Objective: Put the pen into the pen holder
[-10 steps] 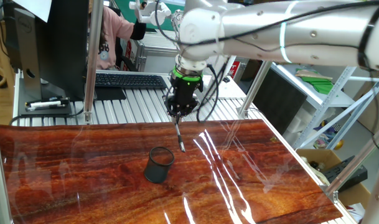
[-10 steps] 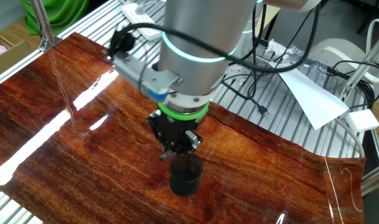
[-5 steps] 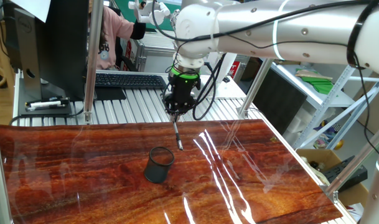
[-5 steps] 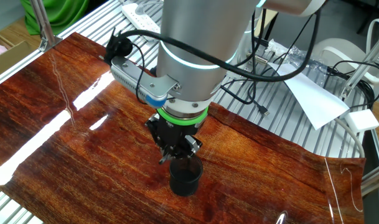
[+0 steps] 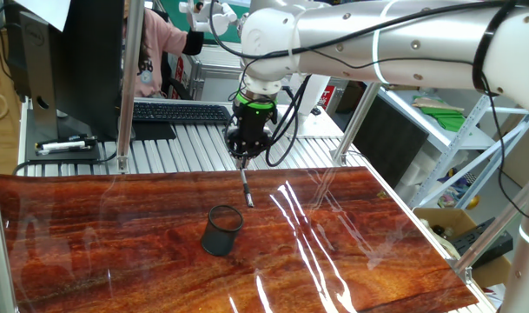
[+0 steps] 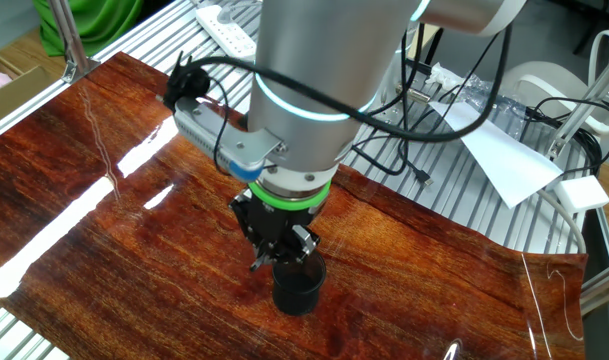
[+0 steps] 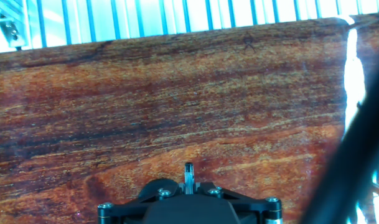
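In one fixed view, my gripper (image 5: 243, 157) hangs above the back of the wooden table (image 5: 116, 261), shut on the top of the pen (image 5: 247, 187). The thin black pen points down, its tip clear of the wood. The pen holder (image 5: 221, 229), a small black mesh cup, stands upright on the wood, in front of the pen's tip and slightly to its left. In the other fixed view, the gripper (image 6: 275, 248) hovers just above and left of the cup (image 6: 298, 286). The hand view shows the pen (image 7: 188, 172) pinched between the jaws, over bare wood.
Behind the table lie aluminium slats with a keyboard (image 5: 181, 112) and a monitor (image 5: 73, 61). A person in pink (image 5: 155, 52) sits at the back. Cables (image 6: 434, 110), a power strip (image 6: 224, 25) and a white paper (image 6: 509, 160) lie on the slats.
The gripper, still holding the pen, has shifted slightly up and to the left in one fixed view. The cup has not moved.
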Motion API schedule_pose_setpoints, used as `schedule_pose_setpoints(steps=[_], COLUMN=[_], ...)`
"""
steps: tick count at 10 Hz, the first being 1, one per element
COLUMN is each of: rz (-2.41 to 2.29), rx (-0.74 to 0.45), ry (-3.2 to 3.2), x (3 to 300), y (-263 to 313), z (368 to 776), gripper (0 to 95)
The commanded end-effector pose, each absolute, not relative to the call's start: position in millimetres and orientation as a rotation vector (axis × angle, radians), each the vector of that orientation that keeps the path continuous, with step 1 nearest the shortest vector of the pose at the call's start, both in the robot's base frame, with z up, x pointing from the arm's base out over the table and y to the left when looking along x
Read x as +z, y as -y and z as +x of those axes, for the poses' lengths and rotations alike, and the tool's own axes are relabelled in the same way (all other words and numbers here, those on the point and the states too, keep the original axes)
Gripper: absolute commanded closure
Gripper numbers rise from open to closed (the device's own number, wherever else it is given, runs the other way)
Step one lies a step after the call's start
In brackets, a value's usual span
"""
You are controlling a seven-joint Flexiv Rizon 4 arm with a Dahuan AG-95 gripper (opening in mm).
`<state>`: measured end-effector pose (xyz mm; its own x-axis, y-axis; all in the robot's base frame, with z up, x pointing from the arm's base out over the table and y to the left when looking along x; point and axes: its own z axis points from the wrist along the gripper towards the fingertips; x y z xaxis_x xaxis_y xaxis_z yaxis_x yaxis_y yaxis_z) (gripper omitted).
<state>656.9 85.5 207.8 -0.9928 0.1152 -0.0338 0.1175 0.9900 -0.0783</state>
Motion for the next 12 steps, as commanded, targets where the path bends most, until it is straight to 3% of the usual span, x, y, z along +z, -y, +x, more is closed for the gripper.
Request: schedule_pose_setpoints(steps=[1, 12], rz=[0.198, 0.299], rx=[-0.125, -0.128], ry=[-3.113, -3.135], x=[208.2, 206.1], y=[-85.3, -86.3], z=[655.8, 656.8], gripper=[95.0, 95.0])
